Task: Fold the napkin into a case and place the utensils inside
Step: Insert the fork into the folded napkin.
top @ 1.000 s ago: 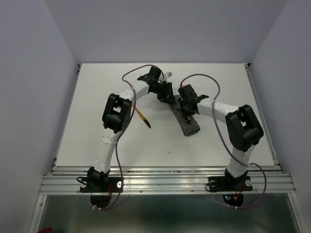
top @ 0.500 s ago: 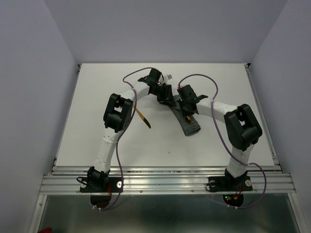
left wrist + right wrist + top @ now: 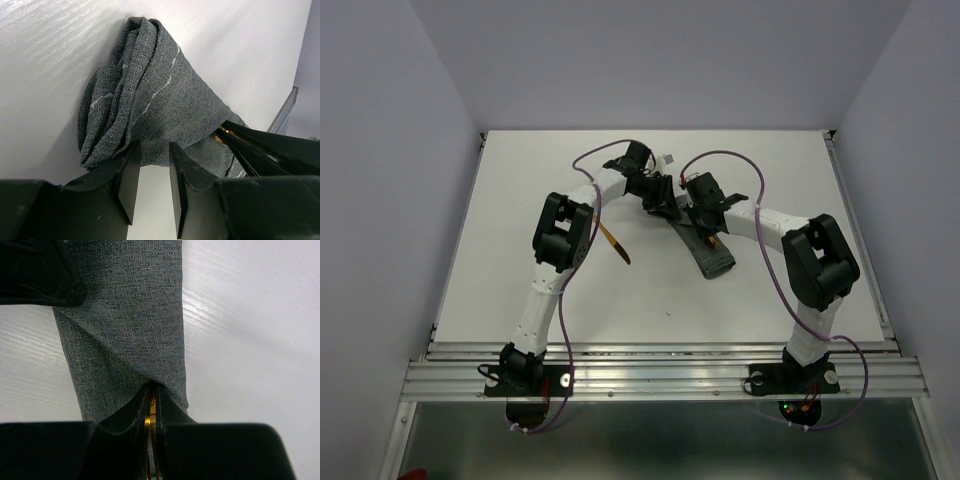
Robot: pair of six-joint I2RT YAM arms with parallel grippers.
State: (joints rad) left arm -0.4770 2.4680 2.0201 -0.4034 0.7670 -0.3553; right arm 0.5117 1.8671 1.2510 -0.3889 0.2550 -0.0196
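The napkin (image 3: pixel 710 255) lies as a long narrow dark grey case slanting across the table's middle. In the left wrist view its far end is bunched into loose folds (image 3: pixel 135 95). My right gripper (image 3: pixel 702 225) is shut on one thin orange-brown utensil (image 3: pixel 151 412), with its tips tucked under the cloth's edge (image 3: pixel 125 315). My left gripper (image 3: pixel 661 197) stands at the strip's far end, open, fingertips (image 3: pixel 127 165) at the cloth's edge with bare table showing between them. A second utensil (image 3: pixel 614 240) lies loose on the table beside the left arm.
The white table (image 3: pixel 520 280) is boxed in by pale walls on three sides. A metal rail (image 3: pixel 660 372) with both arm bases runs along the near edge. Purple cables (image 3: pixel 760 180) loop above the arms.
My right gripper has shut on the utensil and moved slightly up and left along the cloth strip, which shifted a little with it. The left gripper has stayed where it was.
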